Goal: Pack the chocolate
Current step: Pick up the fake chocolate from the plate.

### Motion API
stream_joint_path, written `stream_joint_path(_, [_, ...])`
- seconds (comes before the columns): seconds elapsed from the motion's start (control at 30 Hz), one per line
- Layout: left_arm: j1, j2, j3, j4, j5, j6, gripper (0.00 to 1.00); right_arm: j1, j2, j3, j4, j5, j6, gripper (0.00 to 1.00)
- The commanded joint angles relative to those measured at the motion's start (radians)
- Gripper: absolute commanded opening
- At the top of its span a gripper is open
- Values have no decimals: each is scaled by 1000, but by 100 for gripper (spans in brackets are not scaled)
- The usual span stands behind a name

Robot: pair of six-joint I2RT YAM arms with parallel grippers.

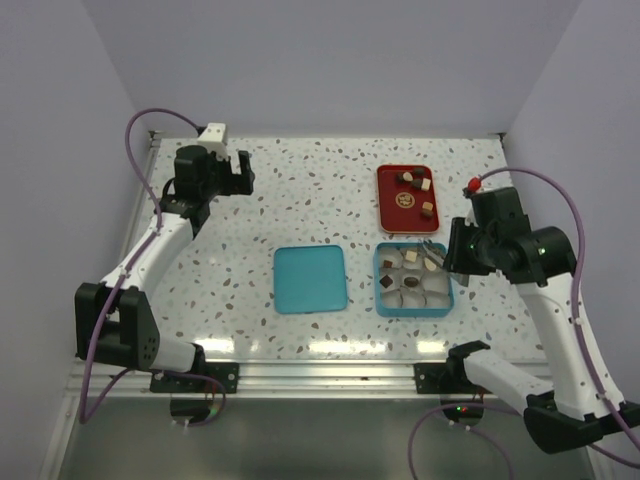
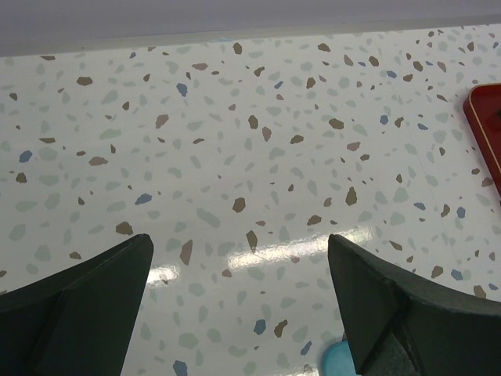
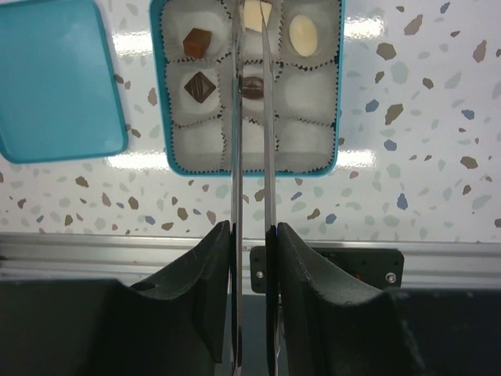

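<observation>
My right gripper point(image 3: 252, 227) is shut on a pair of metal tongs point(image 3: 235, 141) that reach over the teal box point(image 3: 338, 94). The box holds white paper cups. Chocolate lies in several of them: a brown square point(image 3: 197, 41), a dark square point(image 3: 201, 86), a cream oval point(image 3: 304, 35) and a dark round piece point(image 3: 252, 86). A cream piece point(image 3: 254, 16) sits below the tongs in the far middle cup. More chocolate point(image 1: 420, 185) lies on the red tray point(image 1: 388, 215). My left gripper point(image 1: 235, 170) hangs open over bare table at the far left.
The teal lid point(image 1: 310, 278) lies flat left of the box point(image 1: 413, 310). In the left wrist view the red tray's edge point(image 2: 485, 133) shows at right and a corner of the lid point(image 2: 338, 362) at the bottom. An aluminium rail point(image 3: 117, 247) runs along the table's near edge.
</observation>
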Motion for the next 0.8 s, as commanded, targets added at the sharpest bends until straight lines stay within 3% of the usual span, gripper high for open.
stream_joint_path(0.0, [-4, -5, 36, 17, -1, -3, 100, 6, 24, 37, -95, 20, -21, 31])
stream_joint_path(0.33, [-7, -22, 33, 19, 11, -6, 100, 5, 159, 60, 179, 44, -85, 31])
stream_joint_path(0.77, [-7, -26, 30, 19, 10, -7, 100, -4, 365, 199, 380, 12, -159, 30])
